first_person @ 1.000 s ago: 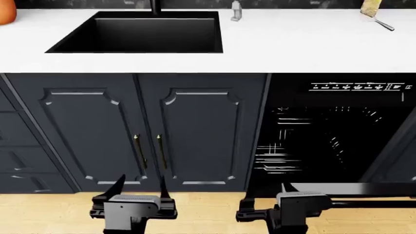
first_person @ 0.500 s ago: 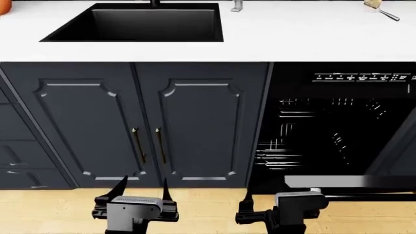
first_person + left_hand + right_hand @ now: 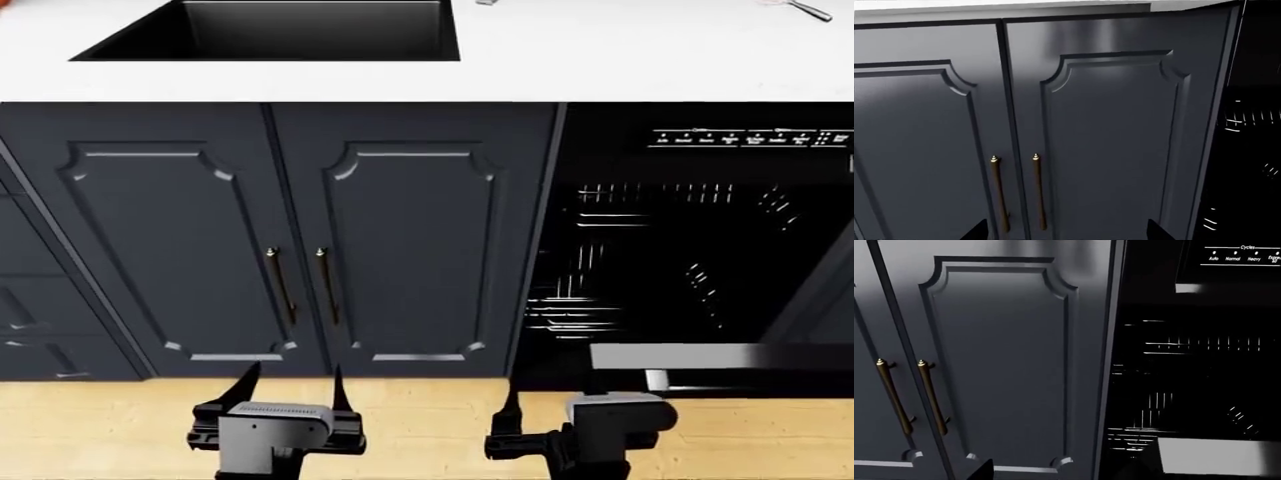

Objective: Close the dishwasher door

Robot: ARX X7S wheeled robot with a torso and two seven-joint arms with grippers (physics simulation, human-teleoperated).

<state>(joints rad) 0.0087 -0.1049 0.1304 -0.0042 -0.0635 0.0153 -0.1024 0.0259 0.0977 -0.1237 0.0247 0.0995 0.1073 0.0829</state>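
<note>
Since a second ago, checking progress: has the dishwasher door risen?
Cannot tell. The dishwasher door's silver edge has climbed against the cabinet doors' bottom line, but the head view tilted too. Right tool sits beside it.

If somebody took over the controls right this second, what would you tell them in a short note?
Left gripper: open, empty, low in front of the navy cabinet doors.
Right gripper: looks open, empty, just left of the dishwasher door.
Dishwasher door: hanging open, its silver edge low at right; racks visible in the dark cavity.
Done: cannot tell whether the door has risen; no contact visible.
Left: get the right gripper under the door edge, lift and push it shut.
</note>
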